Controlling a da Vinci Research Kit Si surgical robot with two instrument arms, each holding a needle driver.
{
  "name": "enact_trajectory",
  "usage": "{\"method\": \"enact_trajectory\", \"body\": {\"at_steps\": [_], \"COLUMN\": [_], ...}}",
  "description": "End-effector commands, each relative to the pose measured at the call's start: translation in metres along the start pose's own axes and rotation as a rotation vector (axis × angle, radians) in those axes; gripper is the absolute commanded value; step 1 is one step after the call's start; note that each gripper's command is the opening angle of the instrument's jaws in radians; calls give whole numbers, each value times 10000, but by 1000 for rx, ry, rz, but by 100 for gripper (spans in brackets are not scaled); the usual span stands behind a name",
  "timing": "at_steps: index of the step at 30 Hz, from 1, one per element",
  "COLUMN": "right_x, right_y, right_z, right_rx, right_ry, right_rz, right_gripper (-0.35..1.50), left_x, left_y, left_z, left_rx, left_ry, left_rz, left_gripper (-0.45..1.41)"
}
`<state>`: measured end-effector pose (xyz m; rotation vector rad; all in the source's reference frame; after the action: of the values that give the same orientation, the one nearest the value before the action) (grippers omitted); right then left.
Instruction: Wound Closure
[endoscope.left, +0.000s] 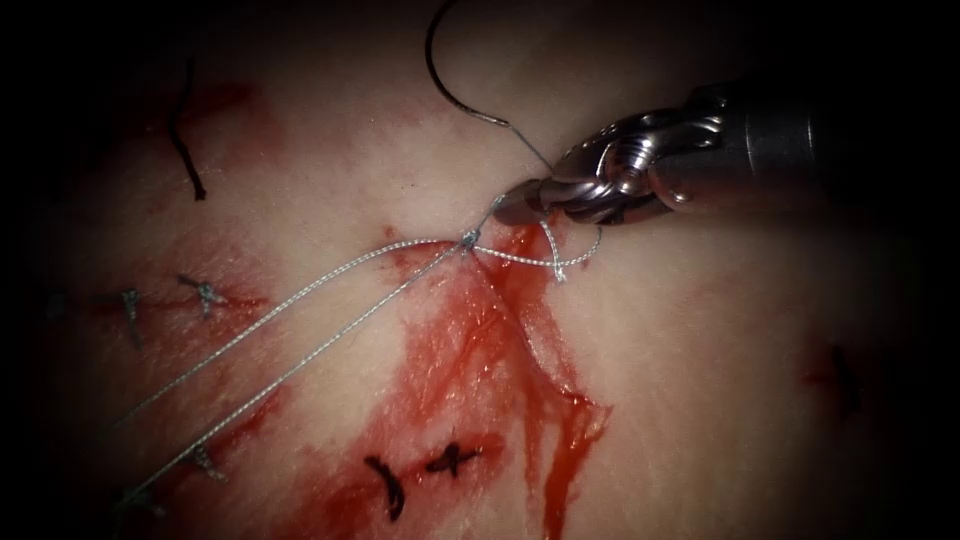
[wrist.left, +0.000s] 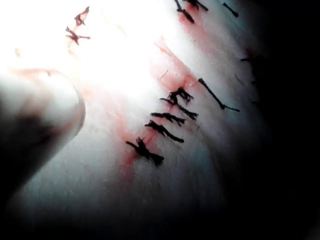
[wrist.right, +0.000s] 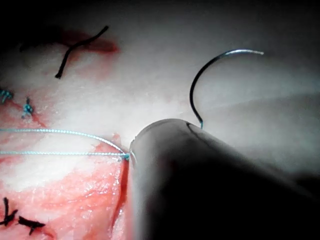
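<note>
Glistening tissue (endoscope.left: 700, 350); curved needle (endoscope.left: 445, 85) free; braided thread (endoscope.left: 300, 330).

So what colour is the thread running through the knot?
Pale blue-grey thread, seen best in the endoscope view.

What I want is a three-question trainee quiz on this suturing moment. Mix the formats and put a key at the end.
1. True or false: the needle is driven into the tissue.
2. What are the right tool jaws shut on? A needle; B thread; C tissue.
3. Fill in: from the knot, two strands run toward the endoscope view's lower ____.

Key: 1 false, it lies free on the surface; 2 B; 3 left.
</note>
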<state>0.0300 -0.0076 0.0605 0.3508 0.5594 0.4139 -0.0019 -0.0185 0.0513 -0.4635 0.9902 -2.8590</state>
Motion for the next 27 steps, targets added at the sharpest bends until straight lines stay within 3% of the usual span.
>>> {"method": "enact_trajectory", "body": {"at_steps": [1, 7, 12, 21, 24, 27], "right_x": [10, 15, 13, -3, -6, -9], "right_y": [2, 4, 6, 16, 23, 29], "right_z": [8, 15, 21, 23, 21, 19], "right_rx": [-9, -50, -67, -137, -167, -194], "right_ry": [-10, -14, -38, -90, -90, -97], "right_rz": [-36, -112, -117, -127, -105, -75], "right_gripper": [-35, -35, -35, -35, -35, -35], "left_x": [-1, -38, -44, 4, 17, 23], "left_y": [7, 34, 60, 120, 132, 131], "left_z": [5, 2, -6, -44, -53, -55], "left_rx": [-4, -12, -15, -82, -16, -8], "left_ry": [-15, -72, -76, 10, -16, -13], "left_rz": [7, 40, 44, 120, 176, 179], "left_gripper": [-45, -45, -45, -45, -45, -45]}}
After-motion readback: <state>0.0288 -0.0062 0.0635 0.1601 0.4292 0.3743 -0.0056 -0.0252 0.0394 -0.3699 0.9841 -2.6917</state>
